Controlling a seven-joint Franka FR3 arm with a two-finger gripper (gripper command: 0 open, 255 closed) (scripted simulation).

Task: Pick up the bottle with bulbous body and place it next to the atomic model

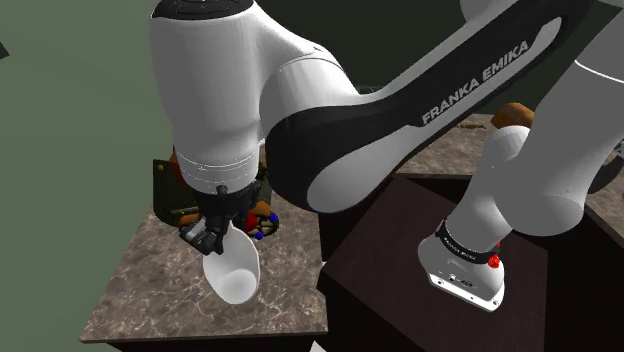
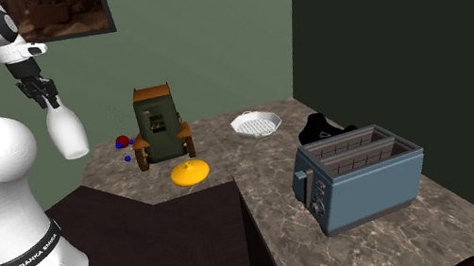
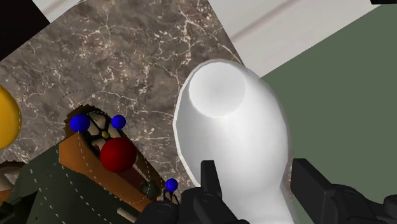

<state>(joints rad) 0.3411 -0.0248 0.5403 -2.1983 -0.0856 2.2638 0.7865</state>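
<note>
The bottle (image 1: 232, 265) (image 2: 66, 132) (image 3: 229, 133) is plain white, with a bulbous body and a narrow neck. It hangs bottom-down in the air above the marbled counter (image 1: 140, 290), tilted. My black gripper (image 1: 213, 232) (image 2: 48, 101) (image 3: 257, 175) is shut on its neck, with a finger (image 3: 210, 177) on each side. The atomic model (image 3: 118, 154) (image 2: 122, 143) (image 1: 262, 222), a red ball with small blue balls around it, rests on the counter below and beside the bottle, against a green and brown chair-like object (image 2: 159, 124).
A yellow disc (image 2: 190, 171) lies in front of the chair-like object. Farther along the counter are a white ribbed bowl (image 2: 255, 123), a black object (image 2: 320, 130) and a blue-grey toaster (image 2: 358, 177). The dark stand (image 1: 430, 300) borders the counter.
</note>
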